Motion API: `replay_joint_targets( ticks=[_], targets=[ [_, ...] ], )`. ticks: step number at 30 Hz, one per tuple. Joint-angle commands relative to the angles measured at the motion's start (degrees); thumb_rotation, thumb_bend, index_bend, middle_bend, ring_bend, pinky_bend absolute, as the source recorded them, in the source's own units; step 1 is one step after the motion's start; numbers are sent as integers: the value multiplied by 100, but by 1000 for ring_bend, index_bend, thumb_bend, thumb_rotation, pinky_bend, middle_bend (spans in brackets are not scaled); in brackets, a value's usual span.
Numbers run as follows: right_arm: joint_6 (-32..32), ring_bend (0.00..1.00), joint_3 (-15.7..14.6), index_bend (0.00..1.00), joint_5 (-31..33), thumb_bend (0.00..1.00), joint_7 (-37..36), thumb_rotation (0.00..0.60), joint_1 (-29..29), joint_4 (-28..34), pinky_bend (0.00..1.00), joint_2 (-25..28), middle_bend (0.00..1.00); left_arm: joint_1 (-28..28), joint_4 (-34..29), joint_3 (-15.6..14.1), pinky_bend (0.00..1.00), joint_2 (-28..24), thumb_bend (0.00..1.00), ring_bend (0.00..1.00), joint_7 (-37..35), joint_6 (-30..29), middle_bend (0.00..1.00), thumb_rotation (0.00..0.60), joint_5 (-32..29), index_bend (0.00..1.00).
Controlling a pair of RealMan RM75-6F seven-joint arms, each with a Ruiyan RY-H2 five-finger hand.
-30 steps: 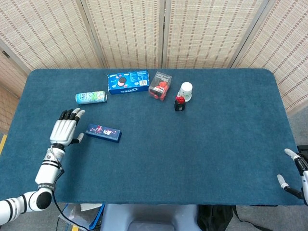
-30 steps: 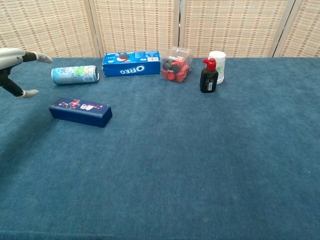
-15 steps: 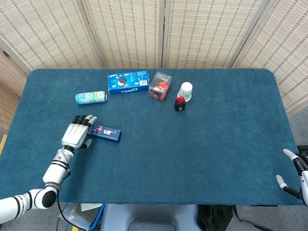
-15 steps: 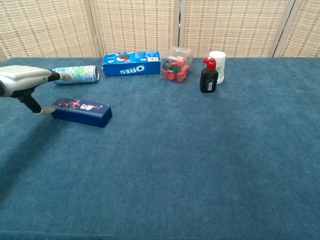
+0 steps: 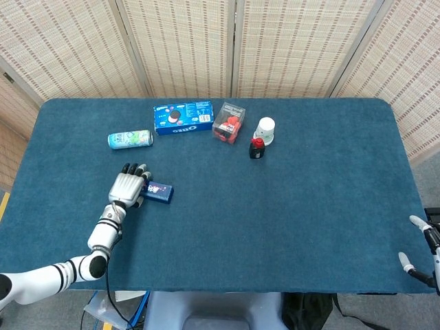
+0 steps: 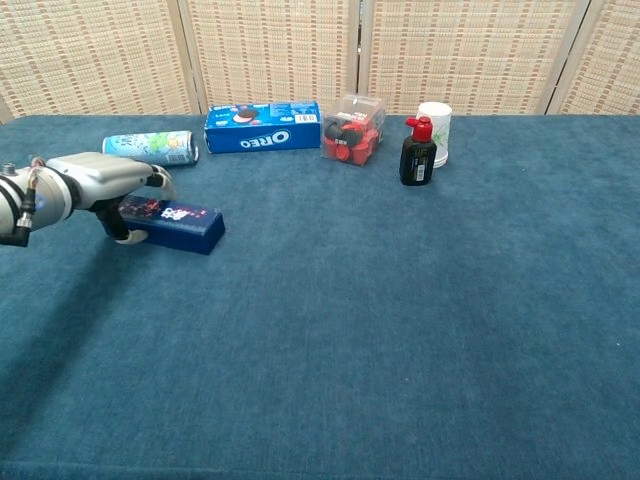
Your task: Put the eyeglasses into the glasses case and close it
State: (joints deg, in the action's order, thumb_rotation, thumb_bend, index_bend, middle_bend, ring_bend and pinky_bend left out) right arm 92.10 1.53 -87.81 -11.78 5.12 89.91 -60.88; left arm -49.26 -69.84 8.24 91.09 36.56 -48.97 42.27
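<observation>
The glasses case (image 5: 160,192) is a long dark blue box with small coloured print, lying closed on the blue tabletop at the left; the chest view shows its side (image 6: 182,224). My left hand (image 5: 128,186) lies over the case's left end, fingers reaching across the top and the thumb at its near side (image 6: 100,181). I cannot see a firm grip, and the case lies flat. My right hand (image 5: 420,248) hangs off the table's near right corner, fingers apart and holding nothing. No eyeglasses show in either view.
Along the back stand a green drinks can (image 5: 130,139) on its side, a blue Oreo box (image 5: 183,117), a clear box of red pieces (image 5: 228,123), a dark bottle with a red cap (image 5: 256,148) and a white cup (image 5: 265,129).
My left hand has moved right from beside the case until it covers the case's left end. The case itself has stayed put. The right hand has barely shifted.
</observation>
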Motion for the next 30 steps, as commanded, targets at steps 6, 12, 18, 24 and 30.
replay_joint_targets(
  ticks=[6,12,18,24,30],
  targets=[
    [4,165,10,164,10,296,-26,600,7,-25,70,-4,243,7,70,57,0,54,360,0,-75,-63,0,600,-97,481],
    [7,164,20,164,-1,296,-7,600,1,-7,70,11,243,161,-555,55,0,-335,309,0,-125,-238,0,600,-183,58],
    [8,164,31,164,-8,296,15,600,-7,26,70,41,243,532,-1480,127,0,-874,271,0,-547,-747,0,600,-43,0],
    [-23,165,32,164,-25,296,16,600,-31,34,70,92,244,1201,-2408,85,0,-1437,271,0,-1064,-1755,0,600,405,2],
    [-173,164,-15,164,-88,296,52,600,-109,67,70,117,243,1908,-2843,-225,0,-1732,270,0,-1480,-2700,0,600,1221,34]
  ],
)
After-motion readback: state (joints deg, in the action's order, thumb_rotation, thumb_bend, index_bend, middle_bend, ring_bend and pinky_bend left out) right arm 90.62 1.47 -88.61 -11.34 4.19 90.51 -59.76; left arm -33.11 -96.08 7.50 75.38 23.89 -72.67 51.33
